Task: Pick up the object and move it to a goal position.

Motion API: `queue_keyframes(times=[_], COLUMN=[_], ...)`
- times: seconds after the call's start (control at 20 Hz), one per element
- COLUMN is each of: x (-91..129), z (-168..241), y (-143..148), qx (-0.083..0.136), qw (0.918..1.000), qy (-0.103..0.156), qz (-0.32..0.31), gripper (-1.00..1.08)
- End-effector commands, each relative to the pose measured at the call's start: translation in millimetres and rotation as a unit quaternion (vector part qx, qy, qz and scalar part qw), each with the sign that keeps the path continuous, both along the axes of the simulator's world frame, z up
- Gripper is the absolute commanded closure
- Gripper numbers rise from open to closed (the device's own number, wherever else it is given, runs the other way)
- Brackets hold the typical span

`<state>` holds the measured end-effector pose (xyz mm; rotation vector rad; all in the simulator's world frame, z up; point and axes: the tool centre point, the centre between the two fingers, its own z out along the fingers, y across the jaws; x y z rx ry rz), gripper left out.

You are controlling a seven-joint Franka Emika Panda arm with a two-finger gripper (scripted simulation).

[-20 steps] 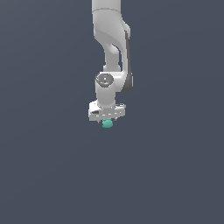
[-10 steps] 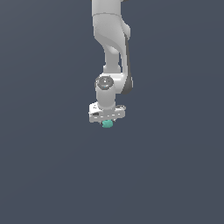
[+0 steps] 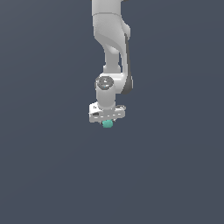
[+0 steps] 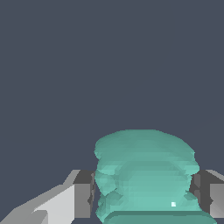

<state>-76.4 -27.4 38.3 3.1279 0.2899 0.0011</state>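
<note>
Hanging straight down in the exterior view, the white arm (image 3: 111, 39) ends in the gripper (image 3: 107, 121), the teal object (image 3: 107, 124) peeking beneath it. The wrist view alone shows the fingers (image 4: 83, 194) pinching the object (image 4: 146, 175) from both sides. Plain slate-grey fills all else.

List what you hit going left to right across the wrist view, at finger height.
Gripper finger → teal-green object → the other finger. The gripper is clamped on the object, with each finger against one of its sides.
</note>
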Motion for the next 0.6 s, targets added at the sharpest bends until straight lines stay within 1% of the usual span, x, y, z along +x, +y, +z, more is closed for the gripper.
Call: queue_keyframes(times=[0.0,0.25,0.55], x=[2.9,14.9,39.8], z=[3.5,18.5,49.3], y=[0.9,4.9,12.9], qx=[0.0,0.0,0.0], qw=[1.0,1.0,1.0], qy=[0.0,0.0,0.0], qz=[0.0,0.0,0.0], gripper=[1.08,1.08,1.08])
